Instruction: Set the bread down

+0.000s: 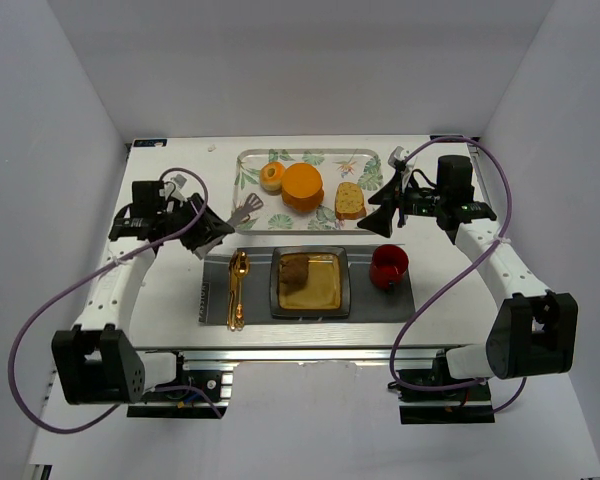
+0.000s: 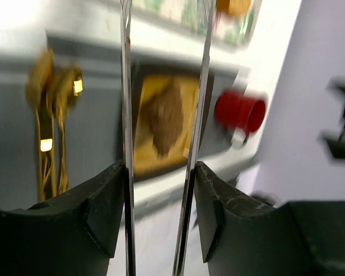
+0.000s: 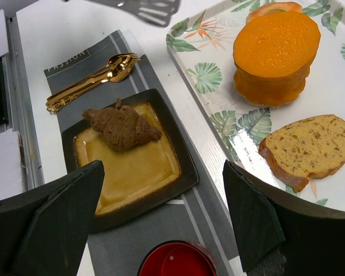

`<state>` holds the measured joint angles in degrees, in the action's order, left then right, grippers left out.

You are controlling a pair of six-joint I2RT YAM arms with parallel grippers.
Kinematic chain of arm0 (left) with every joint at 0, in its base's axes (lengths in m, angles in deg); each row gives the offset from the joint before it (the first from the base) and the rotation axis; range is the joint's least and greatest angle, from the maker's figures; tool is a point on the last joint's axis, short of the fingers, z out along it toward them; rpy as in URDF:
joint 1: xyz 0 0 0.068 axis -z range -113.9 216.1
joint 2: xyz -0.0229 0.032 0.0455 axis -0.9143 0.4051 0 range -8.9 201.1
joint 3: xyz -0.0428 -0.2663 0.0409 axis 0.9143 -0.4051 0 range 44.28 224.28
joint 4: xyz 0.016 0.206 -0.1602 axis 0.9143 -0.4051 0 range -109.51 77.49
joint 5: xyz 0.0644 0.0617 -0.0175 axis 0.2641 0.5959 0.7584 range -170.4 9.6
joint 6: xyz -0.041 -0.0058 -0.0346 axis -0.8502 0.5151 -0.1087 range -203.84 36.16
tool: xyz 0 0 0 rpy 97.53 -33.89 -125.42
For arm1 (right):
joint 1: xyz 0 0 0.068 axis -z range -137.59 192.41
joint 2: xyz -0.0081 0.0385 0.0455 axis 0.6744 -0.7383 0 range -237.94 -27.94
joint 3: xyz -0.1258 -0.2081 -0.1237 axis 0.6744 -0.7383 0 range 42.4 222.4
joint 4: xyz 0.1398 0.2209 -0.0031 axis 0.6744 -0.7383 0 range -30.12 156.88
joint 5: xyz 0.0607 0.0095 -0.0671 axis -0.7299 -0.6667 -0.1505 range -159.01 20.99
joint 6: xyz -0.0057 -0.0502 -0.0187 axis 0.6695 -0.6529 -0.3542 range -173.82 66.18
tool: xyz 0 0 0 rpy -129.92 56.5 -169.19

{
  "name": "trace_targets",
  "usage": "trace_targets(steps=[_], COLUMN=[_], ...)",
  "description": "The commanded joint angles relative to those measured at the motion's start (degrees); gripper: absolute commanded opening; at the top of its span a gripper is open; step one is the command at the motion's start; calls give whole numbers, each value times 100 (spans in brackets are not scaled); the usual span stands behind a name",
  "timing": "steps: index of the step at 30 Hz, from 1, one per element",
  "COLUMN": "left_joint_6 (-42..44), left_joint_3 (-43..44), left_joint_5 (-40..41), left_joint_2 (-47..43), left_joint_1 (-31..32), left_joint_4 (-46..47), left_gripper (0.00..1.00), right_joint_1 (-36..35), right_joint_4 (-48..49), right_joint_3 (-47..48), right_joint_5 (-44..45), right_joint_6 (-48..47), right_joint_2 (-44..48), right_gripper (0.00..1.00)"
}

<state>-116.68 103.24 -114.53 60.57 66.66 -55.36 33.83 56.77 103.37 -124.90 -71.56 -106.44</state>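
A brown croissant (image 1: pixel 296 270) lies on the square dark-rimmed plate (image 1: pixel 335 290), on its back-left part; it also shows in the right wrist view (image 3: pixel 122 126) and, blurred, in the left wrist view (image 2: pixel 165 115). A bread slice (image 1: pixel 350 201) lies on the leaf-patterned tray (image 1: pixel 242 165). My left gripper (image 1: pixel 215 228) is part open around metal tongs (image 1: pixel 245 210), whose two arms (image 2: pixel 126 115) run between its fingers; the slotted tip hovers near the tray's front-left corner. My right gripper (image 1: pixel 380 210) is open and empty, above the gap between plate and tray (image 3: pixel 163 172).
An orange round cake (image 1: pixel 302 187) and a small bun (image 1: pixel 272 177) sit on the tray. A red cup (image 1: pixel 389 266) stands right of the plate on the grey placemat (image 1: pixel 215 270). Gold cutlery (image 1: pixel 238 290) lies left of the plate.
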Motion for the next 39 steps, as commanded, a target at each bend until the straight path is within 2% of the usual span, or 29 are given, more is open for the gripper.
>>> trace_targets(steps=[1, 2, 5, 10, 19, 26, 35, 39], left_joint_6=[-922, -1117, -1576, -2042, -2613, -2728, -2474, -2315], left_joint_3=[-226, -288, -157, 343, 670, 915, 1293, 1521], left_joint_5=[-67, -155, -453, -805, -964, -1175, -1201, -1192], left_joint_2=[425, 610, 1453, 2578, 3432, 3784, 4100, 4188], left_joint_1=[-310, -328, -346, -354, -346, -346, -205, -144], left_joint_4=[1663, 2336, 3034, 3747, 4574, 4698, 4164, 3829], left_gripper=[58, 58, 58, 58, 58, 58, 57, 53], right_joint_1=[49, 41, 41, 49, 49, 49, 41, 41], right_joint_4=[220, 220, 220, 325, 325, 317, 343, 378], right_joint_3=[170, 187, 213, 196, 47, 90, 91, 55], right_joint_5=[-132, -132, -132, -123, -35, -35, -18, -26], right_joint_6=[86, 69, 25, 103, 104, 95, 130, 148], right_joint_2=[-34, -34, -60, -60, 28, -34, -34, -16], right_gripper=[89, 89, 89, 89, 89, 89, 89, 88])
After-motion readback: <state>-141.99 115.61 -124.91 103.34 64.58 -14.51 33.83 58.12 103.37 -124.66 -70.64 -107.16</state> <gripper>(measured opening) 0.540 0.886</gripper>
